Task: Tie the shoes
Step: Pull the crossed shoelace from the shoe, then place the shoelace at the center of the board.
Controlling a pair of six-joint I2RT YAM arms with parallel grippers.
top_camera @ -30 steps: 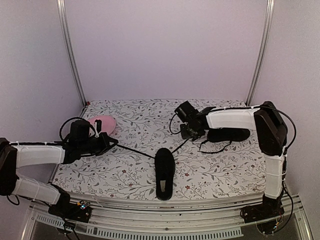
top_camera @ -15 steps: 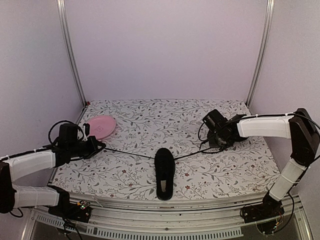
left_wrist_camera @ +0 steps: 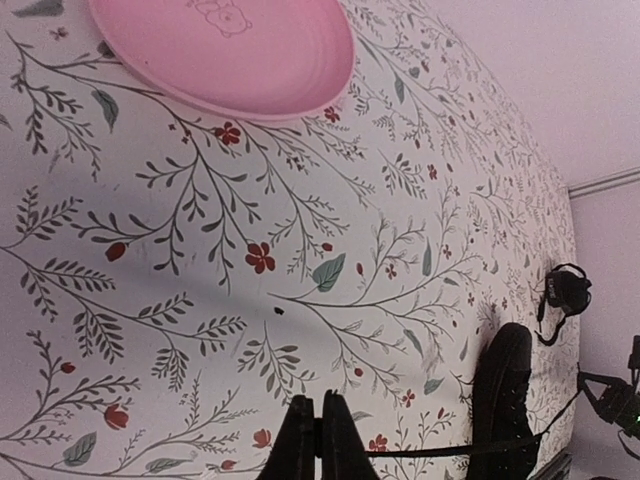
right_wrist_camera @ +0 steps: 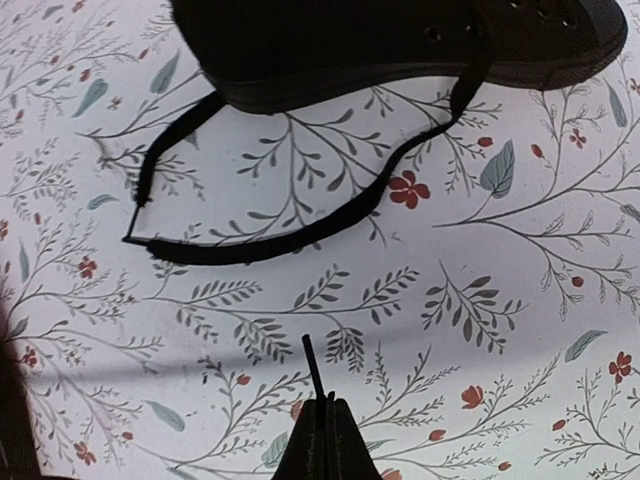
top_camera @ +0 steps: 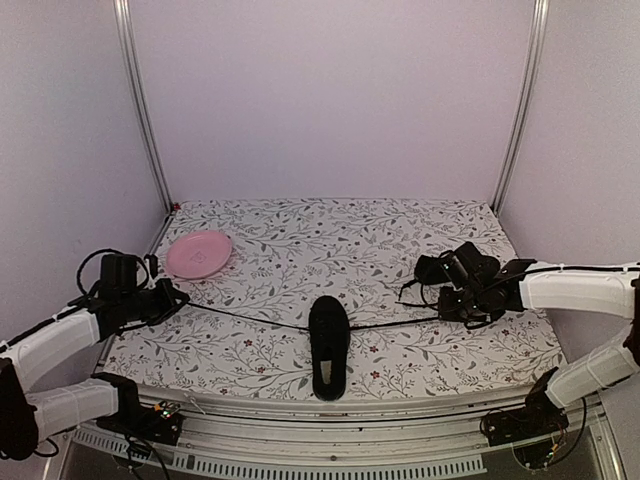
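One black shoe (top_camera: 329, 346) lies at the table's near middle, toe toward the back. Its two thin laces are stretched out sideways, nearly straight. My left gripper (top_camera: 181, 297) is shut on the left lace (top_camera: 250, 314), far left of the shoe. The left wrist view shows the shut fingers (left_wrist_camera: 340, 445), with the lace (left_wrist_camera: 430, 451) running right to the shoe (left_wrist_camera: 503, 400). My right gripper (top_camera: 443, 312) is shut on the right lace (top_camera: 395, 323); its short end (right_wrist_camera: 312, 365) sticks out of the fingertips (right_wrist_camera: 337, 440). The other shoe (right_wrist_camera: 400, 40) lies just beyond, its own lace (right_wrist_camera: 300, 235) loose on the cloth.
A pink plate (top_camera: 198, 254) sits at the back left, also large in the left wrist view (left_wrist_camera: 225, 50). The floral cloth (top_camera: 300, 240) covers the table. In the top view the second shoe (top_camera: 430, 268) is mostly hidden behind the right arm.
Both arms have drawn apart, the left going left and the right going right and nearer. The centre shoe's laces have stayed nearly straight.
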